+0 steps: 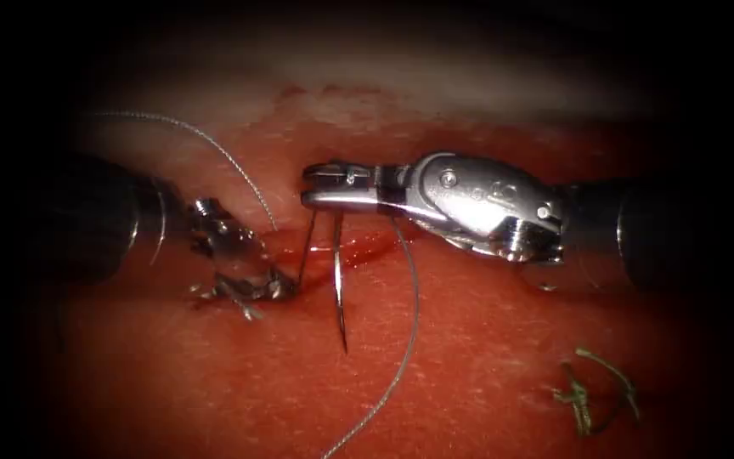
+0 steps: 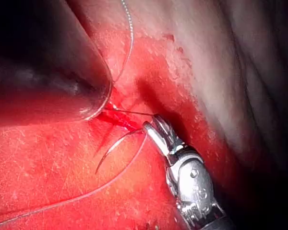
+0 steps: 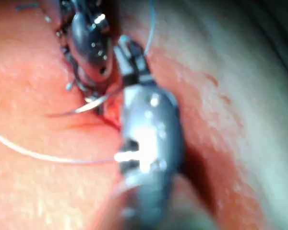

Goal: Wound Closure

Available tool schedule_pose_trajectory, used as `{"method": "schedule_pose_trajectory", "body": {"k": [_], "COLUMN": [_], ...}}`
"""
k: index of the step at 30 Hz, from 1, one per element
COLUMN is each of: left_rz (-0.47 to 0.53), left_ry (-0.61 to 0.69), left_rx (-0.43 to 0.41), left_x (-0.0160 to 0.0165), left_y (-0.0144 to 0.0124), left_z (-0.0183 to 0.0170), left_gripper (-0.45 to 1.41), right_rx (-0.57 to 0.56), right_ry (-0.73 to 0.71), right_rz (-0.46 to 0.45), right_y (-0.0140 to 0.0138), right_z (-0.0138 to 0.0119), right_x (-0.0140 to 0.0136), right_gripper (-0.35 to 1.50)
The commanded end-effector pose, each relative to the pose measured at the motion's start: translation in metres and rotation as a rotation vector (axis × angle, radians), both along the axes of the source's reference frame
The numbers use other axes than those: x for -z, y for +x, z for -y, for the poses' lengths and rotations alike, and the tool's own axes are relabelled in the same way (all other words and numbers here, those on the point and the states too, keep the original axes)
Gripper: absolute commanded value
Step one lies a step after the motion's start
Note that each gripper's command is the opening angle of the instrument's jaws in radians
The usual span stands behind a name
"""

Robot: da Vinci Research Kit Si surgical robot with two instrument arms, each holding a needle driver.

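Holding the curved needle (image 1: 338,285) near its blunt end, the right gripper (image 1: 320,187) has its jaws closed on it just above the cut (image 1: 358,248); the needle hangs down from the jaws with its point free over the tissue (image 1: 469,365) below the cut, and no part of it appears to be in the tissue. The left gripper (image 1: 252,289) rests with its tip against the tissue at the left end of the cut; its jaws look slightly parted, though whether they pinch the edge cannot be told. Thread (image 1: 405,340) trails from the needle's blunt end in a long loop toward the near edge, and a second run arcs up and left from the cut. Judged from this, the needle is being set up for a bite, none yet taken. The next move calls for the point to be aimed squarely at the cut's edge, with the grip kept firm. Red fluid (image 1: 367,246) pools in the cut and masks its margins. Cut ends of thread (image 1: 592,391) lie well apart at lower right. The slack loop lies close to the needle point and could snag.
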State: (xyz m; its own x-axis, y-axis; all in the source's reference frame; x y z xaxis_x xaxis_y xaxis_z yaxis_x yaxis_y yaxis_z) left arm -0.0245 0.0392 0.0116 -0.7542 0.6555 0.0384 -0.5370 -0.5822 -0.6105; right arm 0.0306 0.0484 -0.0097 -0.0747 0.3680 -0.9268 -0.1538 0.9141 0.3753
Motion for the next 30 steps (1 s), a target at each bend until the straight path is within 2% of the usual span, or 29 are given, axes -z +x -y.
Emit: {"method": "schedule_pose_trajectory", "body": {"k": [1, 3, 11, 15, 20, 30], "left_rz": [0.008, 0.003, 0.06, 0.151, 0.182, 0.203], "left_ry": [0.021, 0.055, 0.143, 0.167, 0.171, 0.168], "left_rx": [-0.014, -0.025, -0.015, 0.035, 0.054, 0.065], "left_x": [-0.0006, -0.0006, -0.0006, 0.0011, 0.0034, 0.0055], "left_y": [-0.0007, -0.0012, -0.0028, -0.0031, -0.0033, -0.0026], "left_z": [0.0006, 0.0008, 0.0008, 0.0006, -0.0001, -0.0005], "left_gripper": [-0.14, 0.0, 0.04, 0.09, 0.09, 0.13], "right_rx": [0.001, -0.005, -0.035, -0.052, -0.062, -0.025], "right_ry": [-0.006, -0.036, -0.124, -0.143, -0.191, -0.261], "right_rz": [0.0, 0.003, 0.026, 0.038, 0.055, 0.098], "right_y": [0.0007, 0.0009, 0.0018, 0.0031, 0.0045, 0.0046], "right_z": [0.0002, -0.0001, -0.0013, -0.0013, -0.0013, 0.0007], "right_x": [-0.0007, -0.0008, -0.0031, -0.0048, -0.005, -0.0067], "right_gripper": [-0.35, -0.35, -0.35, -0.35, -0.35, -0.35]}}
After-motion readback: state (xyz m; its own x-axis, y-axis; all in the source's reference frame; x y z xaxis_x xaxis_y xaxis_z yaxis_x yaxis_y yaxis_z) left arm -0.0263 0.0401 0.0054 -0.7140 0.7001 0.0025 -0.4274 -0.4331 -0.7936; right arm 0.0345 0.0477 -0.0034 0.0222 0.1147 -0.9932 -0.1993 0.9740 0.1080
